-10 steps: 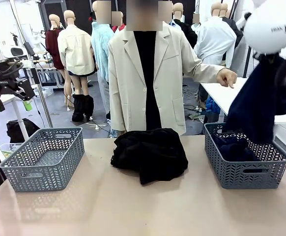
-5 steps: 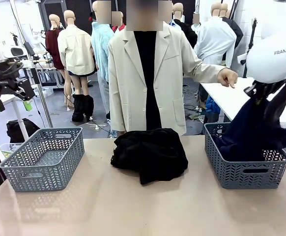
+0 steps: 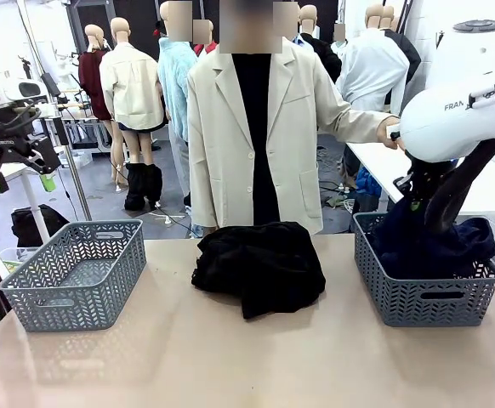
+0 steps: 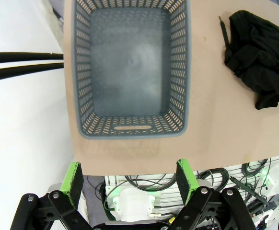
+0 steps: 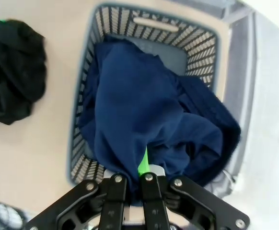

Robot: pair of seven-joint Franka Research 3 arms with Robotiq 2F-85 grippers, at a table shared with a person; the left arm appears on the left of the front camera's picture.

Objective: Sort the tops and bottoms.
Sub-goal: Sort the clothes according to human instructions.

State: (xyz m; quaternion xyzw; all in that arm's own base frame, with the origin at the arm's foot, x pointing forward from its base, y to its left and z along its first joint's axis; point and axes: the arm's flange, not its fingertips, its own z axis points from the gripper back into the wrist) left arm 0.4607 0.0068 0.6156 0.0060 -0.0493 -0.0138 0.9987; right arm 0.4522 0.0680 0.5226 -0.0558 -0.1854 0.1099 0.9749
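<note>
Navy fabric garment [image 5: 130, 110] pinched by right fingers [image 5: 143, 163] inside grey plastic basket [image 3: 426, 299] at 3 o'clock; left fingers [image 4: 186, 178] spread wide.

A smooth beige tabletop [image 3: 230, 357] lies under bright, even light. Just beyond the right end effector [image 3: 418, 204] stands a white rectangular table [image 3: 375, 170]; well to its left, grey floor [image 3: 103, 200] and a slim metal pole [image 3: 77, 183].
</note>
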